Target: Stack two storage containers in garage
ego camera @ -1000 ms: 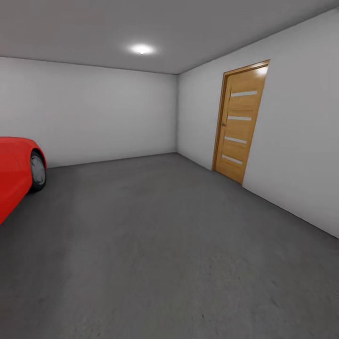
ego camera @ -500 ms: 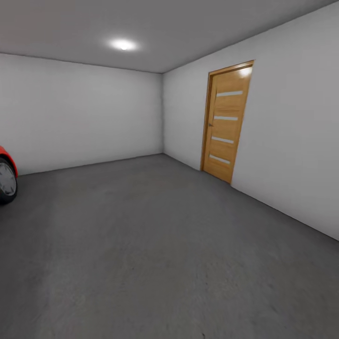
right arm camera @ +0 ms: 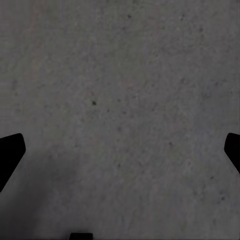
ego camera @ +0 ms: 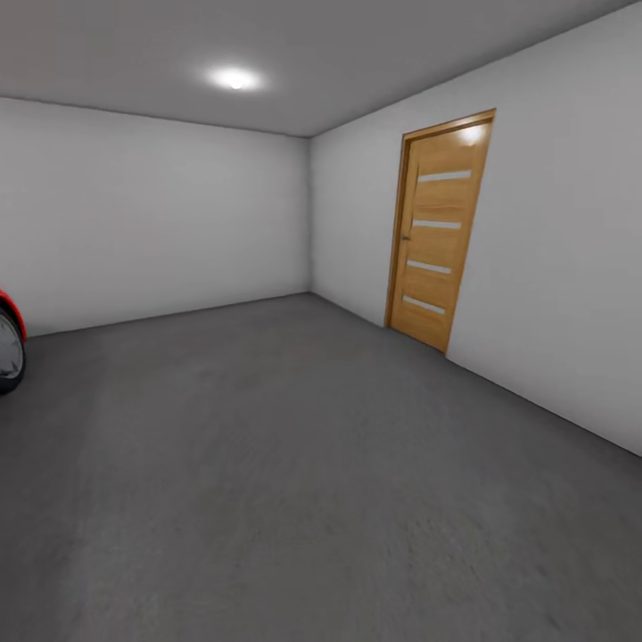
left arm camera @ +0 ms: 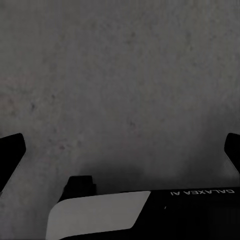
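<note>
I am in the garage, and its dark grey concrete floor [ego camera: 294, 464] spreads out ahead of me. The two storage containers and the living room are out of view. In the left wrist view my left gripper [left arm camera: 120, 150] is open over the speckled floor [left arm camera: 120, 75], its dark fingertips [left arm camera: 10, 152] far apart with nothing between them. In the right wrist view my right gripper [right arm camera: 120, 150] is open too, its fingertips [right arm camera: 10, 150] at the frame's edges above the bare floor [right arm camera: 120, 90].
A red car [ego camera: 7, 343] with its wheel shows at the left edge. A light wooden door [ego camera: 441, 232], shut, is set in the white right wall [ego camera: 562, 267]. The white back wall [ego camera: 152, 223] closes the room.
The head view has swung to the right: the red car slid from well in view to the left edge. The door then shifted slightly right and looks a little nearer.
</note>
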